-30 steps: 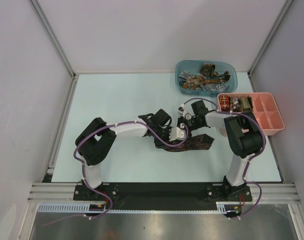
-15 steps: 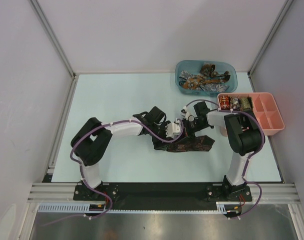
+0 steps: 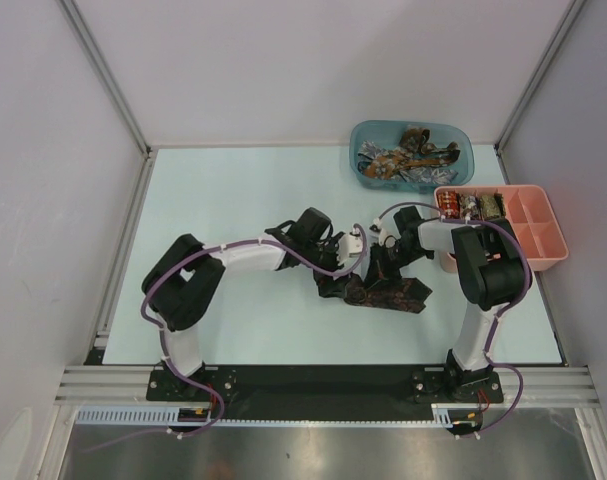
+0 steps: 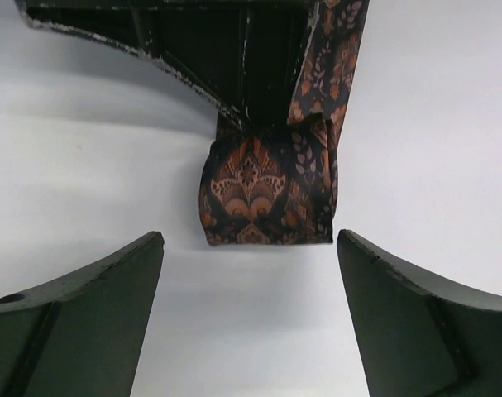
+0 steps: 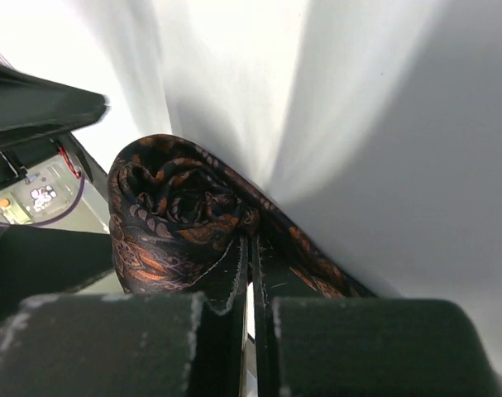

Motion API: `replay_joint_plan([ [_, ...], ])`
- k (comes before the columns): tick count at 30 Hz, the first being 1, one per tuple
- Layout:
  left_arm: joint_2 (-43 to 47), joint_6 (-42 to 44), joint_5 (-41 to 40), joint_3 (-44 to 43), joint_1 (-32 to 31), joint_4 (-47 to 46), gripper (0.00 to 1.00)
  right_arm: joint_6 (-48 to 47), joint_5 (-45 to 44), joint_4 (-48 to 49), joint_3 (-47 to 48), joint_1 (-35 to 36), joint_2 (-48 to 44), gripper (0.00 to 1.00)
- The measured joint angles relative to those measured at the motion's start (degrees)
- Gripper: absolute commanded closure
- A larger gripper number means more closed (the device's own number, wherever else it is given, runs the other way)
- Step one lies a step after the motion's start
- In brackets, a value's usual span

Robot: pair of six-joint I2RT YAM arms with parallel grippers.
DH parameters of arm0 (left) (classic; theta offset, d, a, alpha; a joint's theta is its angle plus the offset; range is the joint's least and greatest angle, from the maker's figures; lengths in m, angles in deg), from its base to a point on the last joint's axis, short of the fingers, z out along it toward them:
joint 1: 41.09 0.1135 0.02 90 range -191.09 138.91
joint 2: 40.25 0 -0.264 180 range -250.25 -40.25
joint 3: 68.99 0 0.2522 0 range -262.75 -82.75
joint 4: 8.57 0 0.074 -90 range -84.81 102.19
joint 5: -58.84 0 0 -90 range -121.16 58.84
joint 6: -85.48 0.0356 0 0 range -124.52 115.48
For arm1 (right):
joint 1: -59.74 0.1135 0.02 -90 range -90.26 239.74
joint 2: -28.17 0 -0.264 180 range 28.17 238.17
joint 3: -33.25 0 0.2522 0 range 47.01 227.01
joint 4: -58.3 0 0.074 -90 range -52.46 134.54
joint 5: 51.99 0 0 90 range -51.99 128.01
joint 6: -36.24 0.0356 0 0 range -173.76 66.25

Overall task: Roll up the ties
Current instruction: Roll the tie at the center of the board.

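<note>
Pale mint tabletop [image 3: 233, 200], smooth and matte, boxed in by white walls and aluminium rails. At the left of the overhead view, black and white arm stretched toward mid-table, left gripper [image 3: 345, 268] close beside the dark tie [image 3: 391, 292]. From its own wrist, jaws spread wide: two black curved fingers [image 4: 77, 322] at lower left and lower right, touching nothing. Between them and higher in the frame, one end of the tie wound into a plump soft roll, black woven cloth with orange-brown paisley, resting on the table. Just right of that from overhead, right gripper [image 3: 374, 272] tipped down onto the roll. From its wrist, flat scuffed black fingers [image 5: 226, 281] pressed together to a thin slit, nipping the fabric at the roll's edge, coiled layers showing at centre left. Remainder of the tie lying flat and slightly crumpled toward the right. At upper right, blue translucent plastic tub [image 3: 461, 170] holding a tangle of loose ties [image 3: 408, 152]. Below it, pink compartment tray [image 3: 543, 240], three rolled ties [image 3: 468, 207] side by side in its upper-left cells
</note>
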Motion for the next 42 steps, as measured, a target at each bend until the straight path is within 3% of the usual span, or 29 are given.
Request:
replay_joint_plan([
  [4,-2.62,-2.43,1.88,-0.7,-0.66,-1.95,0.09,-0.83,-0.39,-1.22,0.22,0.02,-0.02,1.0],
  [7,-4.57,-4.11,2.97,-1.07,-1.7,-3.26,0.15,-1.2,-0.61,-1.62,0.39,0.13,-0.02,1.0],
  [10,-6.29,-5.29,4.0,-1.6,-2.78,-3.74,0.3,-1.29,-0.81,-1.81,0.59,0.28,-0.02,1.0],
  [11,-6.8,-5.2,3.93,-1.86,-3.1,-4.17,0.42,-1.31,-0.87,-1.95,0.7,0.35,-0.02,1.0],
  [14,-7.39,-4.55,2.62,-2.32,-3.52,-4.48,0.64,-1.6,-1.01,-2.6,0.9,0.48,-0.02,1.0],
  [17,-7.41,-3.15,0.74,-2.73,-4.24,-3.72,0.78,-2.12,-1.09,-3.48,1.51,0.39,-0.02,0.89],
  [20,-7.39,-1.46,-0.92,-3.5,-4.85,-2.34,0.81,-3.39,-1.31,-5.84,2.78,-0.42,-0.02,0.75],
  [21,-7.39,-0.74,-1.46,-3.78,-5.07,-1.84,0.81,-4.02,-1.38,-6.86,3.26,-0.85,-0.02,0.64],
  [24,-7.17,0.94,-3.39,-4.07,-5.7,-0.96,0.81,-5.44,-1.05,-9.88,4.35,-2.99,-0.42,0.49],
  [32,-6.71,2.25,-6.01,-4.28,-6.49,-0.15,0.82,-9.73,0.17,-16.98,5.16,-5.27,-5.38,0.56],
  [42,-6.71,2.25,-6.01,-4.37,-6.51,0.0,0.82,-22.45,-13.6,-27.21,6.58,-5.35,-5.44,0.6],
])
